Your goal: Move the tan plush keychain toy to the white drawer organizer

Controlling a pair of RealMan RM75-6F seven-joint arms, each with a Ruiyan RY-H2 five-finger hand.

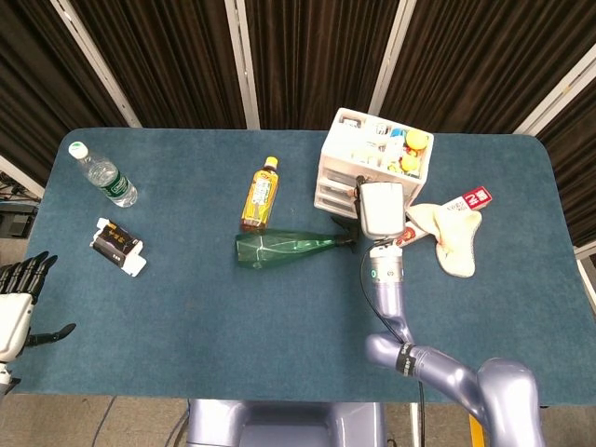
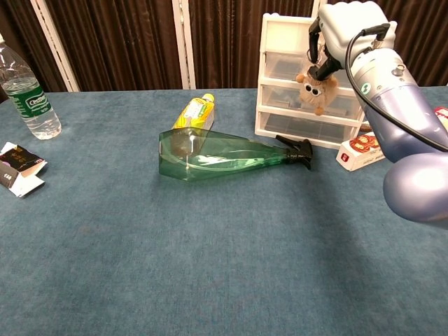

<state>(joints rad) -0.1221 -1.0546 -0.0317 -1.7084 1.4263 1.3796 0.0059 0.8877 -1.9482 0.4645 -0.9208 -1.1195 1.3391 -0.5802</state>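
Note:
The tan plush keychain toy (image 2: 314, 89) hangs in the air in front of the white drawer organizer (image 2: 292, 78), level with its middle drawer. My right hand (image 2: 341, 31) pinches the toy's keychain from above, and the same right hand (image 1: 381, 209) shows in the head view just in front of the organizer (image 1: 346, 149), hiding the toy there. Several small items lie on the organizer's top. My left hand (image 1: 16, 307) hangs off the table's near left corner, fingers spread and holding nothing.
A green spray bottle (image 2: 217, 155) lies on its side left of the organizer, its nozzle near the lowest drawer. A yellow drink bottle (image 1: 262, 193) lies behind it. A red-and-white box (image 2: 361, 148), a cream cloth (image 1: 452, 237), a water bottle (image 1: 104, 175) and a small packet (image 1: 117, 246) also lie around.

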